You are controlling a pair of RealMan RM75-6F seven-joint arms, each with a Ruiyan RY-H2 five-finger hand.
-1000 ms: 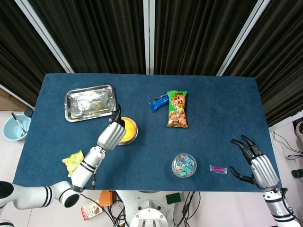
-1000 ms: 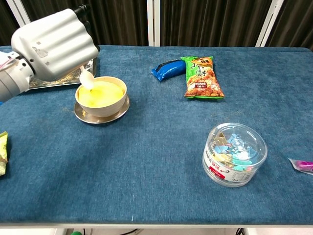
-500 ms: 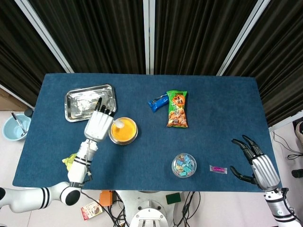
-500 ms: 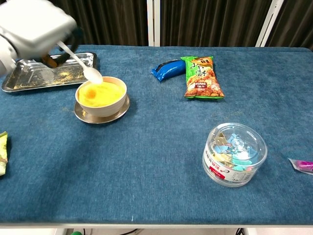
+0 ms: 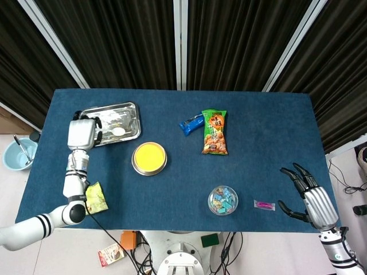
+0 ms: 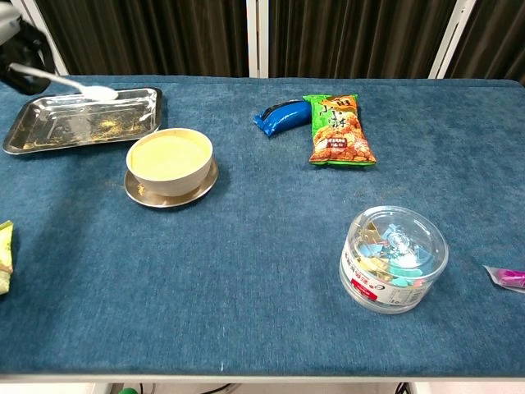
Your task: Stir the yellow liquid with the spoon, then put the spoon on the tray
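Observation:
A bowl of yellow liquid point(image 5: 149, 157) point(image 6: 169, 156) sits on a saucer left of the table's middle. Behind it to the left lies the steel tray point(image 5: 129, 108) point(image 6: 49, 135). My left hand point(image 5: 82, 133) point(image 6: 18, 59) hovers at the tray's left end and holds a white spoon point(image 5: 112, 132) point(image 6: 78, 85) whose bowl hangs over the tray. Whether the spoon touches the tray I cannot tell. My right hand point(image 5: 312, 200) rests open near the table's front right corner, holding nothing; the chest view does not show it.
A green snack bag point(image 5: 214, 132) point(image 6: 337, 129) and a blue packet point(image 5: 190, 123) point(image 6: 280, 114) lie behind the middle. A round clear box of clips point(image 5: 222, 200) point(image 6: 394, 258) stands at the front, a pink wrapper point(image 5: 264, 204) point(image 6: 510, 277) beside it. A yellow-green cloth point(image 5: 96, 197) lies front left.
My left hand lifted the spoon out of the yellow liquid and carried it left and back, from over the bowl to over the tray. The right hand stayed still.

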